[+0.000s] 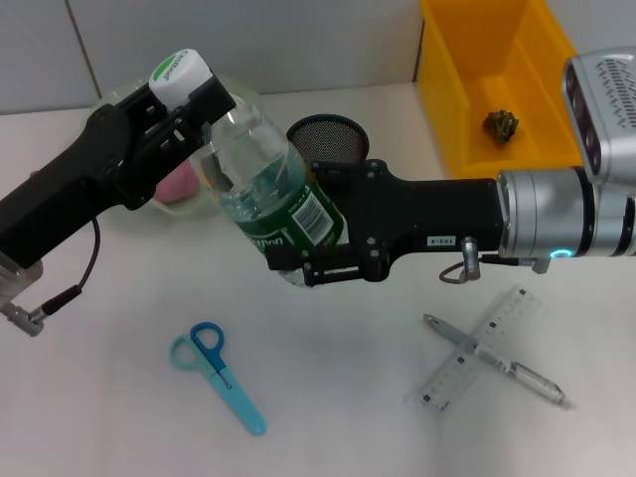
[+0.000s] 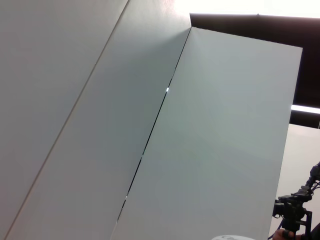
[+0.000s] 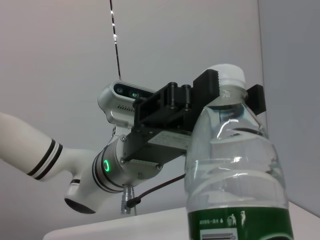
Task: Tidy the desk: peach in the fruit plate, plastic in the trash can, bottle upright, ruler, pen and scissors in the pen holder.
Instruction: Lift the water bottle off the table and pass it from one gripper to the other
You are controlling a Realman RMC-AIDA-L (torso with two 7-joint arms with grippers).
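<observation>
A clear water bottle [image 1: 273, 194] with a green label and a white cap is held tilted above the desk between both grippers. My left gripper [image 1: 194, 104] is shut on its neck just under the cap. My right gripper [image 1: 303, 256] is shut on its lower body. The right wrist view shows the bottle [image 3: 235, 170] with the left gripper [image 3: 225, 92] clamped at the cap. Blue scissors [image 1: 217, 375] lie at the front left. A clear ruler [image 1: 479, 348] and a pen [image 1: 497, 360] lie crossed at the front right. The black mesh pen holder [image 1: 330, 134] stands behind the bottle.
A pink peach [image 1: 179, 189] shows in the pale fruit plate [image 1: 119, 99], mostly hidden behind the left arm. A yellow bin [image 1: 467, 89] at the back right holds a crumpled piece of plastic [image 1: 502, 123]. The left wrist view shows mostly wall panels.
</observation>
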